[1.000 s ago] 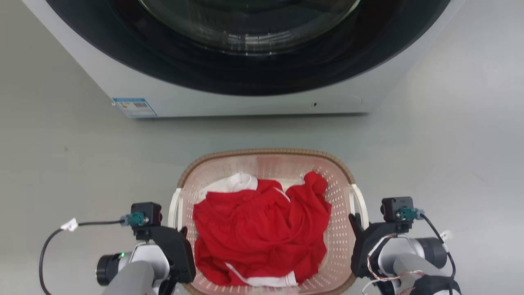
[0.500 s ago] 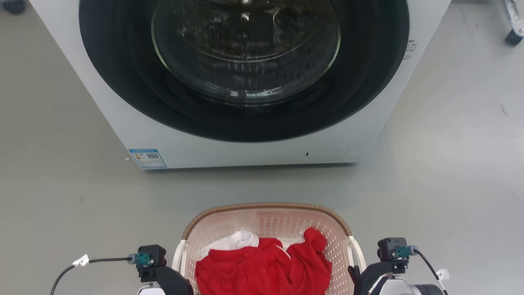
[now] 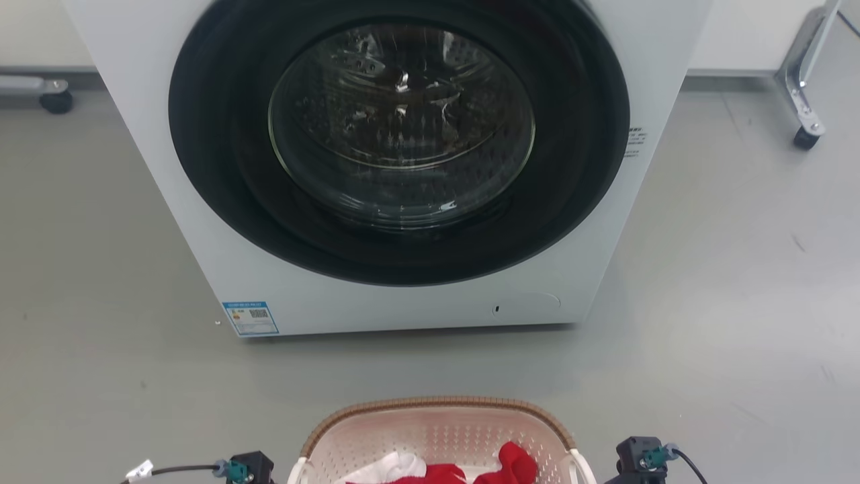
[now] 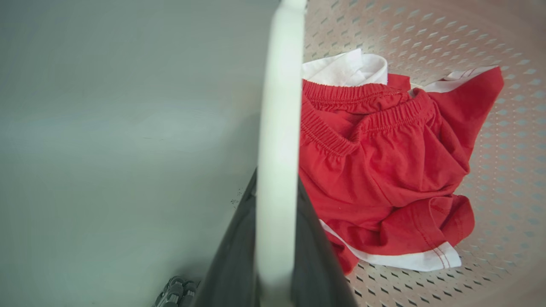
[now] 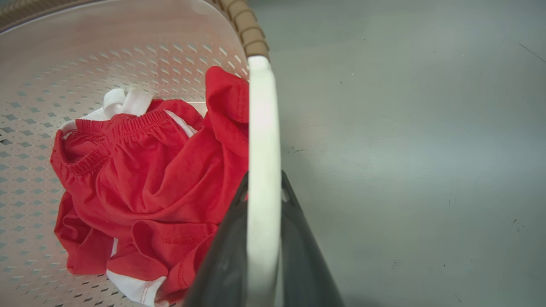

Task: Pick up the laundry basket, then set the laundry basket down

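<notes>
Fingers of the left gripper clamp the left white handle of the laundry basket; the right gripper clamps the right handle. It is near, centred before the washer. Probably mid-pick-up; next calls for level arms, gentle lowering.

The washer is standing far across the floor. The laundry basket is sitting near me, centred before it, with clothing lying inside. My left gripper is clasping the basket's left handle; my right gripper, the right handle.
</notes>
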You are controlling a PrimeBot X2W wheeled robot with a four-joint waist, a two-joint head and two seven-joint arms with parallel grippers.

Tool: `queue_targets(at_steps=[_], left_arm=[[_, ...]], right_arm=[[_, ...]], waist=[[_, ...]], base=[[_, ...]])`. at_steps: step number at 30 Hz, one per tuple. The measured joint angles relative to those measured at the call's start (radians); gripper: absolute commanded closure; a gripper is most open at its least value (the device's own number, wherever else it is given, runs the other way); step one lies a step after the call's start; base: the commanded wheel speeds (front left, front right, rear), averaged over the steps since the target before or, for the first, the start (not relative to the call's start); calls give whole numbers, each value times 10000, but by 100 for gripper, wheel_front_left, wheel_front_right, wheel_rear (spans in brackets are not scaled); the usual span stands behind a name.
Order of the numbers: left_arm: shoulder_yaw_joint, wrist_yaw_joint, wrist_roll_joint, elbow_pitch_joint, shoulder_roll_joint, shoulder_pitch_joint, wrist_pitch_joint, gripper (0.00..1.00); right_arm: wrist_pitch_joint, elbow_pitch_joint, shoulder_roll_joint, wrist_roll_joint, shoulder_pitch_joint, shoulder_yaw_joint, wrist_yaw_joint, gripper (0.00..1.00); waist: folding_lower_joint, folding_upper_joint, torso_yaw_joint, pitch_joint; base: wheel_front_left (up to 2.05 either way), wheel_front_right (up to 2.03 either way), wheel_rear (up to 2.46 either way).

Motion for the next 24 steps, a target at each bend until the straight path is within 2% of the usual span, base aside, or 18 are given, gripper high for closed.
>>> queue_targets(at_steps=[10, 24], left_arm=[[-182, 0, -332, 2, 8, 431, 489, 100], [-397, 92, -652, -19, 33, 488, 819, 100]], right_arm=[[391, 79, 6, 355, 414, 140, 0, 100], [652, 138, 4, 525, 363, 293, 0, 100]], waist=[[0, 0, -109, -673], [1, 1, -122, -907]], base=[[0, 0, 0], [0, 0, 0]])
